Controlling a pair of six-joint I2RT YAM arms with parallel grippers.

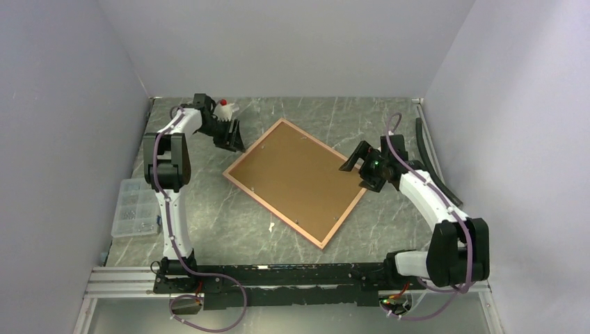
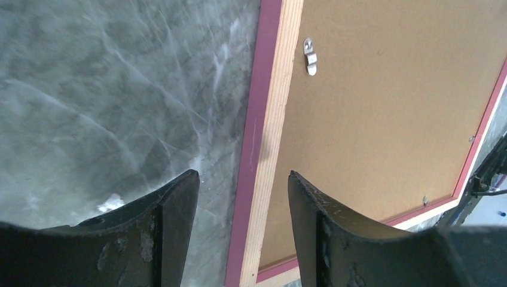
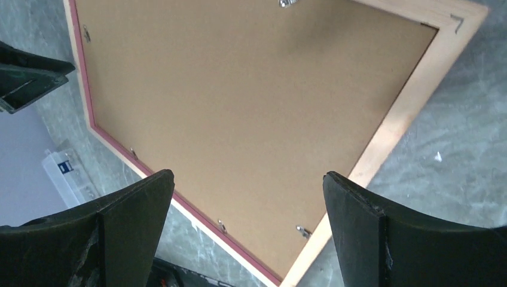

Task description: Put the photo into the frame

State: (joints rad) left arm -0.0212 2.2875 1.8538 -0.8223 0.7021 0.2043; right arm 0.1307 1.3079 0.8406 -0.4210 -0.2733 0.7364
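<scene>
Clutter is slight: a clear parts box point(image 1: 136, 207) sits at the left edge of the table point(image 1: 209, 216), well apart from the work, and a small white scrap point(image 1: 271, 226) lies on the marbled top just beside the frame's near-left side.

The frame point(image 2: 276, 119) lies face down in the middle of the table, turned cornerwise to me, between my two arms. Its rear shows a light wood rail with a narrow pink outer edge. A brown backing board point(image 1: 296, 182) fills the whole opening, with small metal tabs point(image 2: 309, 57) spaced along its border.

My left gripper point(image 2: 243, 173) hovers over the far-left rail, jaws parted to either side of it and holding nothing. My right gripper point(image 3: 248, 175) hangs above the right-hand corner, jaws spread wide and empty.
</scene>
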